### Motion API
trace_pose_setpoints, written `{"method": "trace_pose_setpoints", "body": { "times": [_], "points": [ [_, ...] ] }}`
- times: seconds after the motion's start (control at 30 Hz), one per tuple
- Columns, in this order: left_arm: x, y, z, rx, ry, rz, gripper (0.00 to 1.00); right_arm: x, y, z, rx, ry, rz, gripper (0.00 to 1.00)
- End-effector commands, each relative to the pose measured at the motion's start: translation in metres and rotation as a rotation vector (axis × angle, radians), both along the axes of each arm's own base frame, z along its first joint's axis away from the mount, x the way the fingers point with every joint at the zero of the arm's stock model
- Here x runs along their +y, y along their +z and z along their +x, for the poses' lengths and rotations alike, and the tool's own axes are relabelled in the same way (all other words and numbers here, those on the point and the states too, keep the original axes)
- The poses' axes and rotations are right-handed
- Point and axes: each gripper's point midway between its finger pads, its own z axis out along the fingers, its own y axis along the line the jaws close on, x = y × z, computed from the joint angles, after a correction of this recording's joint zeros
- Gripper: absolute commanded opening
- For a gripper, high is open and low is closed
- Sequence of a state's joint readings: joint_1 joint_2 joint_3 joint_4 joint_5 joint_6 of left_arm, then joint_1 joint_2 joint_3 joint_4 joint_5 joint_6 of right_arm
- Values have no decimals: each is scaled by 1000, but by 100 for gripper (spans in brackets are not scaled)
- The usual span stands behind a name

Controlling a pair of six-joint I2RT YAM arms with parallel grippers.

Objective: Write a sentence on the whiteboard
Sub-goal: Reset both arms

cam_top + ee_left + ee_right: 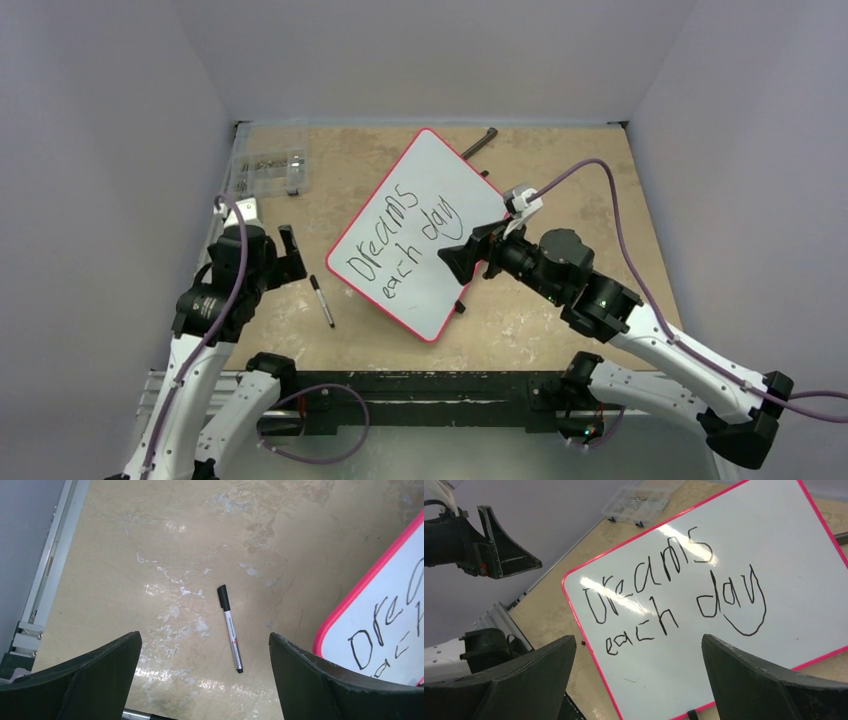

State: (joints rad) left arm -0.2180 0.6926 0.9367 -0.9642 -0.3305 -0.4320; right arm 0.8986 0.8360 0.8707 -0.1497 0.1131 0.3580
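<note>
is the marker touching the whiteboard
Apart. The left wrist view shows a strip of bare table between the marker and the red rim of the whiteboard.

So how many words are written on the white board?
3. On the red-rimmed white rectangular whiteboard, black marker "Dreams" fills the top line; "each" and "day" sit side by side below it.

Skewed whiteboard point(432, 190), black sentence point(400, 240)
</note>
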Motion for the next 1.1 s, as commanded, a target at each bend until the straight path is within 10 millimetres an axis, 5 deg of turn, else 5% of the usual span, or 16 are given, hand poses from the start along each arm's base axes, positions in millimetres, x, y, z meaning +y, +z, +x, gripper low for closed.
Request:
{"method": "trace_pose_setpoints", "body": {
  "times": [0.0,0.27,0.5,1.07],
  "points": [
    [-6,23,3,-140,-77,-4,98,-2,-2,-11,-17,35,50,99],
    [-24,44,-1,-315,-204,-53,100,-15,-34,-29,52,30,156,99],
    [-26,44,0,-424,-245,-14,100,-51,-63,-19,43,-155,281,99],
    [-51,46,-4,-410,-394,-55,100,-54,-74,-18,75,-178,254,99]
  ]
}}
